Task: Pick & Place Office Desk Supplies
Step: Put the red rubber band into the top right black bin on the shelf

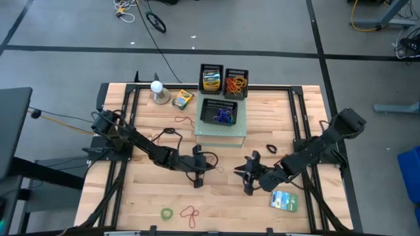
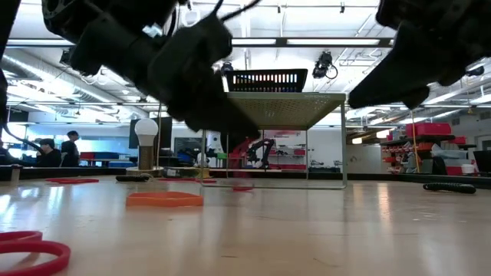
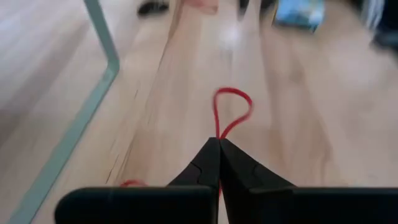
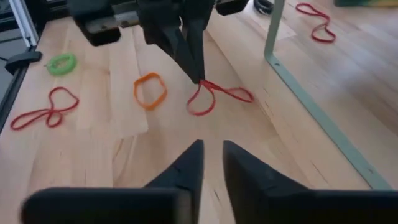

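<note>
A: How many rubber bands lie loose on the surface?
B: I count an orange band, a green band, and three twisted red ones near the front edge, by the rack and beside the left arm.
A: And the claws?
B: The left claw pinches a thin red band mid-surface; the right claw hovers nearby, narrowly parted, holding nothing.

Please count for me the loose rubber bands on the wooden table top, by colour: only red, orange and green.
Red bands: 4, one pinched in the left pincer
Orange band: 1
Green band: 1
Total: 6
</note>
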Controlling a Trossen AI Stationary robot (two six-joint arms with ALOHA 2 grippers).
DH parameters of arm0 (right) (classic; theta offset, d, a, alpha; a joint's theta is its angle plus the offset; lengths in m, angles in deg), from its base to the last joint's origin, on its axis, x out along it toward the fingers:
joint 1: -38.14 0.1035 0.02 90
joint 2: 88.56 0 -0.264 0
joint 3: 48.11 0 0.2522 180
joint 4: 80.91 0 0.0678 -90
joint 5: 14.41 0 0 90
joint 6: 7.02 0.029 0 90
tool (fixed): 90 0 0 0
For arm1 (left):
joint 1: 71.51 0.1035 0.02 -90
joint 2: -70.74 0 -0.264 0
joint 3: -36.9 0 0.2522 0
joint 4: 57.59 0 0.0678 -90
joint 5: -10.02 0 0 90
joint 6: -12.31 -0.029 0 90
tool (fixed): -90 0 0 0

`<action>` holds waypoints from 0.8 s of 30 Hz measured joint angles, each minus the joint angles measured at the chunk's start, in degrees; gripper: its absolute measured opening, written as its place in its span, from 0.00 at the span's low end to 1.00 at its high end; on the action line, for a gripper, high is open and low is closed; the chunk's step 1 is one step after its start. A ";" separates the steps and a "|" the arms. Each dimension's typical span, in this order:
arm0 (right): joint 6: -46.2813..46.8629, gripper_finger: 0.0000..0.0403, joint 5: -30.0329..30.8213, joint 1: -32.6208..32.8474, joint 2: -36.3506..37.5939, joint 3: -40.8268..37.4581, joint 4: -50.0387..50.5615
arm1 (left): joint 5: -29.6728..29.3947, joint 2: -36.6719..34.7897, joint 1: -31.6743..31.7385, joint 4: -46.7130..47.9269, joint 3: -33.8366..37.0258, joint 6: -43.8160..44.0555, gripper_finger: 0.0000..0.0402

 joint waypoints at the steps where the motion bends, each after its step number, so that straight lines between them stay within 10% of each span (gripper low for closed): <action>1: -0.47 0.21 0.00 -0.30 -1.30 0.01 -2.09 | -0.04 0.00 0.00 -1.57 0.00 0.00 0.01; 13: -12.76 0.48 -0.01 -4.76 -13.07 0.02 -27.00 | -0.99 -0.04 -0.17 -5.94 -0.02 -0.87 0.01; 24: -16.13 0.33 -4.41 -6.95 -14.19 0.02 -30.79 | -0.99 -0.06 -0.17 -6.49 -0.02 -1.55 0.01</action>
